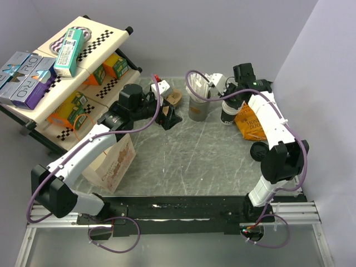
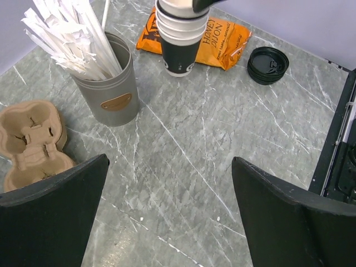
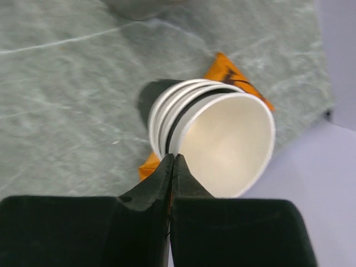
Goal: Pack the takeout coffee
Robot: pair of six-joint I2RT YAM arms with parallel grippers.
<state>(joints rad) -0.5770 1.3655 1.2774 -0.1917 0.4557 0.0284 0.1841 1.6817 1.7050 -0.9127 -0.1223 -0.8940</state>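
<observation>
No takeout coffee shows in any view. A stack of paper cups [image 1: 227, 115] with white rims and a dark outer wall [image 2: 180, 41] stands by an orange snack bag [image 1: 247, 125]. My right gripper [image 3: 175, 157] is shut on the rim of the top cup [image 3: 228, 144], which sits tilted and partly raised out of the stack. In the top view the right gripper [image 1: 230, 103] is directly over the stack. My left gripper [image 2: 169, 189] is open over bare table, well short of the cups, with nothing between its fingers [image 2: 50, 211].
A grey holder full of white straws [image 2: 108, 83] stands left of the cups. A cardboard cup carrier [image 2: 30, 142] lies at the left. Black lids [image 2: 268, 65] lie right of the orange bag [image 2: 222, 39]. A brown paper bag [image 1: 114, 164] and a stocked shelf [image 1: 61, 72] are at the left.
</observation>
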